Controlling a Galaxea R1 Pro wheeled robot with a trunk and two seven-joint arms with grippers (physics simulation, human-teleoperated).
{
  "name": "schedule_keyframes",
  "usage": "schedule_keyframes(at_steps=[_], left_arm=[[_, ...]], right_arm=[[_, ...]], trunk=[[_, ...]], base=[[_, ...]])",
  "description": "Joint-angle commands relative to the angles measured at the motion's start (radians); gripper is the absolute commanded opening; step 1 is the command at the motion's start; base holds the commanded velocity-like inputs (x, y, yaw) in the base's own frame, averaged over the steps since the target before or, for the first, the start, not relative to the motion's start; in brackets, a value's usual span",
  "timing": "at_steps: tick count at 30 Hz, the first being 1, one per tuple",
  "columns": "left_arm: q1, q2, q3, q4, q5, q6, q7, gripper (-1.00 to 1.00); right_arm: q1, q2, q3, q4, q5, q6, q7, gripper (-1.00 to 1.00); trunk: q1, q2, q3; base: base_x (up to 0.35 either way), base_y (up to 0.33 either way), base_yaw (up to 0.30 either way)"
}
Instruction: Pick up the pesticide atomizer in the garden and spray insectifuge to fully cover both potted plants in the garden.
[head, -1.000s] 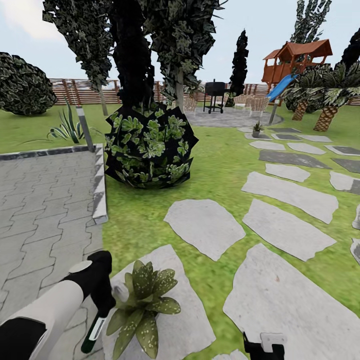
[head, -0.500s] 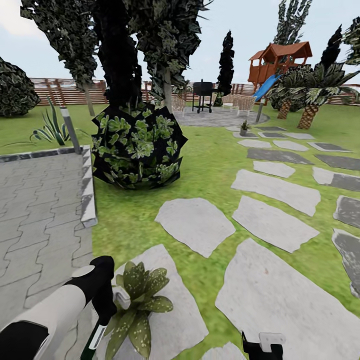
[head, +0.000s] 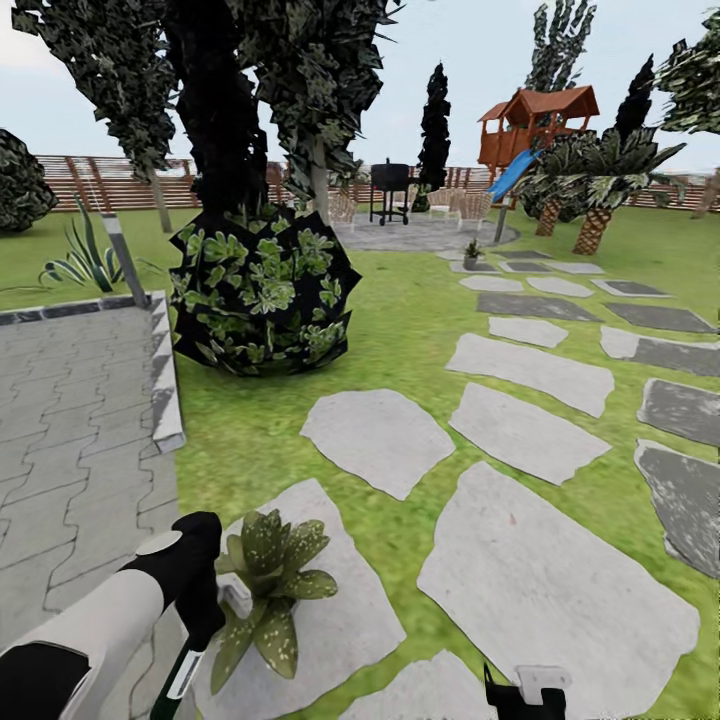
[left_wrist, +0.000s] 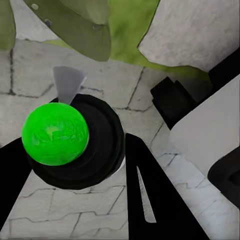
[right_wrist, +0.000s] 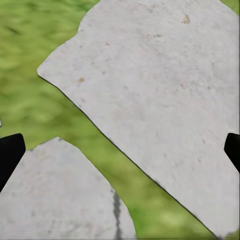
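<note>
One potted plant (head: 268, 585) at near left, speckled whitish. Left pincer (head: 200, 615) clenched on pesticide atomizer (head: 182, 672), angled beside the leaves, presumably for spraying. Right pincer (head: 527, 693) spread wide, idle over stepping stone (right_wrist: 150, 100).

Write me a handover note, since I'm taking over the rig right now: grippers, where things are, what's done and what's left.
Left gripper: shut on the pesticide atomizer, held with its nozzle toward the near potted plant.
Right gripper: jaws open, nothing between them, over stepping stones and lawn.
Near potted plant sits on a stepping stone by the paved edge; whitish insectifuge specks dot its leaves, though full coverage is hard to judge.
A second small potted plant stands far up the stone path near the grill patio; too small to tell if sprayed.
Left: confirm near plant coverage, then likely drive to the far one and spray.
</note>
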Motion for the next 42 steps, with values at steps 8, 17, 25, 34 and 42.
schedule_keyframes(at_steps=[8, 17, 25, 34, 42], left_arm=[[0.001, 0.01, -0.004, -0.002, -0.005, 0.013, -0.005, -1.0], [0.001, 0.005, -0.004, -0.002, -0.004, 0.01, -0.005, -1.0], [0.006, 0.017, -0.005, -0.002, -0.04, 0.016, 0.002, -1.0], [0.032, 0.009, 0.002, 0.031, -0.032, 0.014, 0.065, -1.0], [0.032, 0.006, 0.009, 0.051, -0.031, 0.012, 0.065, -1.0]], right_arm=[[-0.001, 0.0, -0.008, 0.001, 0.011, -0.003, -0.004, 1.0], [-0.001, 0.0, -0.008, 0.001, 0.011, -0.003, -0.004, 1.0], [-0.001, 0.0, -0.008, 0.001, 0.013, -0.004, 0.001, 1.0], [-0.001, -0.001, -0.008, 0.001, 0.014, -0.004, 0.001, 1.0], [-0.001, 0.0, -0.008, 0.001, 0.011, -0.003, 0.001, 1.0]], trunk=[[0.0, 0.0, -0.001], [0.0, 0.0, -0.001], [0.0, 0.0, -0.001], [0.0, 0.0, -0.001], [0.0, 0.0, -0.001]], base=[[0.014, 0.268, -0.01], [0.094, 0.109, -0.116], [0.023, 0.0, -0.138], [0.13, 0.0, -0.001], [0.015, 0.0, 0.0]])
